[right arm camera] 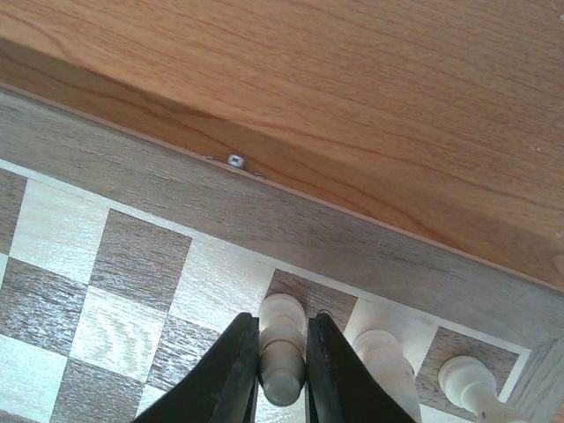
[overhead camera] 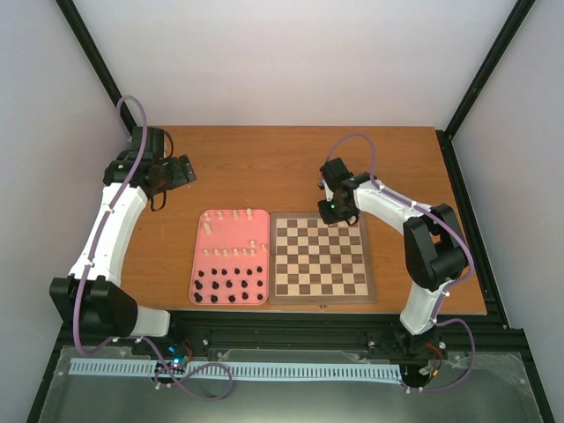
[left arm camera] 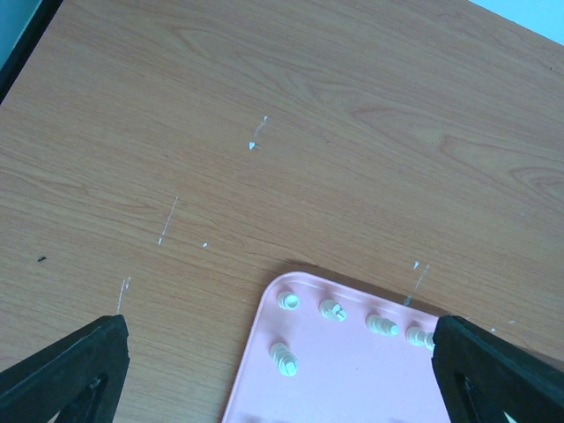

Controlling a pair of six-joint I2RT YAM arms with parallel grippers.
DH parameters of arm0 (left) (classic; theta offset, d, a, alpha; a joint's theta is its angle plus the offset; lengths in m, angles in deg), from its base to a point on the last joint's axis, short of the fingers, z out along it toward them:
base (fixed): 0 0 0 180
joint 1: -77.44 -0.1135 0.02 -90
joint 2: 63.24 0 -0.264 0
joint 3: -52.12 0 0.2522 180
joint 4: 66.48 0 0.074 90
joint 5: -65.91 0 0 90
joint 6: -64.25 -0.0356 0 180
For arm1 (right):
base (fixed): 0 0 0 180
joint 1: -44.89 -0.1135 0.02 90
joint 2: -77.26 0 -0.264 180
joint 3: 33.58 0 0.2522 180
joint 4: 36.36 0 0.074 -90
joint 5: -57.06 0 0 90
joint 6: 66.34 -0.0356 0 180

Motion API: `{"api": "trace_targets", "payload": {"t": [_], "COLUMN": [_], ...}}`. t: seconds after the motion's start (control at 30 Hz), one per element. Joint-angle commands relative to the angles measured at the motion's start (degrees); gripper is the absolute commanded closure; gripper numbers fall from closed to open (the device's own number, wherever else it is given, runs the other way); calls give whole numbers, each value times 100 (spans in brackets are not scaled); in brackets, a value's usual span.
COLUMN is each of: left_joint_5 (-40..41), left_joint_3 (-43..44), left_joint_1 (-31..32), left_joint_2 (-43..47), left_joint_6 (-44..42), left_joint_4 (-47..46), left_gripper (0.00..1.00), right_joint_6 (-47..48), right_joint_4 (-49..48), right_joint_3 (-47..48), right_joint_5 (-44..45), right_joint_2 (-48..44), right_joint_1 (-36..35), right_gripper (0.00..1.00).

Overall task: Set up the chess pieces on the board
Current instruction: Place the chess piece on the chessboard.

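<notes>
Placement time: right gripper (right arm camera: 282, 352) clamped on cream piece (right arm camera: 282, 310) over the board (right arm camera: 132, 172), far row; probably lower, release next. Left gripper (left arm camera: 282, 383) wide apart.

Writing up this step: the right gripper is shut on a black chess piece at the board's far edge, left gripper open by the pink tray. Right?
Not quite: the right wrist view shows the right gripper shut on a cream-white chess piece, not black. It is at the far edge of the board, and the left gripper is open by the pink tray.
</notes>
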Motion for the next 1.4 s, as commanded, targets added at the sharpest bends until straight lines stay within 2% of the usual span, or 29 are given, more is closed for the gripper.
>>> {"api": "trace_targets", "payload": {"t": [0.0, 1.07, 1.37], "left_joint_5": [-28, -64, -46], "left_joint_3": [-6, -62, -60], "left_joint_1": [-29, -25, -26], "left_joint_2": [153, 191, 179], "left_joint_6": [-65, -48, -64], "left_joint_4": [-76, -91, -98], "left_gripper": [4, 4, 4], "right_joint_6": [41, 15, 59], "right_joint_4": [21, 52, 52], "right_joint_3": [-61, -104, -64], "right_joint_5": [69, 153, 75], "right_joint_2": [-91, -173, -181], "right_joint_1": [57, 53, 53], "right_gripper": [84, 84, 75]}}
